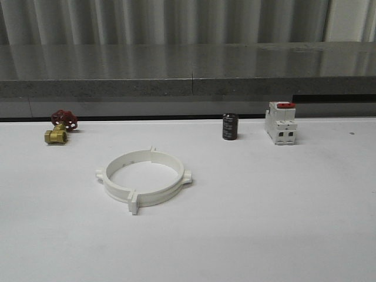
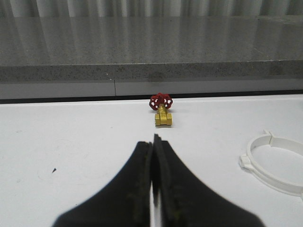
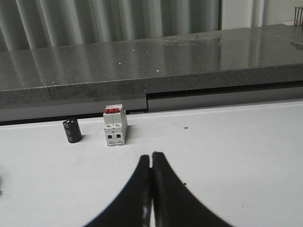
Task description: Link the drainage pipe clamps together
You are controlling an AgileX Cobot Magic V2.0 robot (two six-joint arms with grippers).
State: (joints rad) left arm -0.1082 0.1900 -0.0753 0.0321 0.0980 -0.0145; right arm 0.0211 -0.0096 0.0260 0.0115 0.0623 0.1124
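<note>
The drainage pipe clamps point(image 1: 144, 179) lie on the white table left of centre, their two white half-rings meeting as one ring with small tabs sticking out at the seams. An arc of the drainage pipe clamps point(image 2: 272, 163) also shows in the left wrist view, off to one side of my left gripper point(image 2: 152, 140). That gripper is shut, its black fingers pressed together with nothing between them, and it hovers over bare table. My right gripper point(image 3: 151, 155) is shut and empty too, over the table in front of the switch.
A brass valve point(image 1: 59, 128) with a red handwheel sits at the back left. A black cylinder point(image 1: 230, 127) and a white boxy switch point(image 1: 281, 123) with a red top stand at the back right. A grey ledge point(image 1: 188, 76) runs along the table's far edge.
</note>
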